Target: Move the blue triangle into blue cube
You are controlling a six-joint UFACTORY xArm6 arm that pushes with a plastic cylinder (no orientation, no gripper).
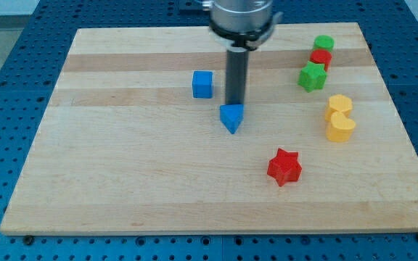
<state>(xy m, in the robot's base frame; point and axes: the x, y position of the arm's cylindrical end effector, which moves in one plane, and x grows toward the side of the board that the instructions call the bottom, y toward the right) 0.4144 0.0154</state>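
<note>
Rod-end my tip [235, 104] is set down at the blue triangle's far side; the blue cube [202, 84] lies up-left, apart.

I see a wooden board [122, 188] carrying, around the blue triangle [231, 118]: blue cube [202, 84] upper-left, red star [284, 167] lower-right, green, red and yellow blocks far right.

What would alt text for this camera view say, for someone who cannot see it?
A dark rod hangs over a wooden board, my tip just behind a blue triangle, with a blue cube up and to the view's left. At the view's right sit two green blocks, a red block, two yellow blocks and a red star.
</note>
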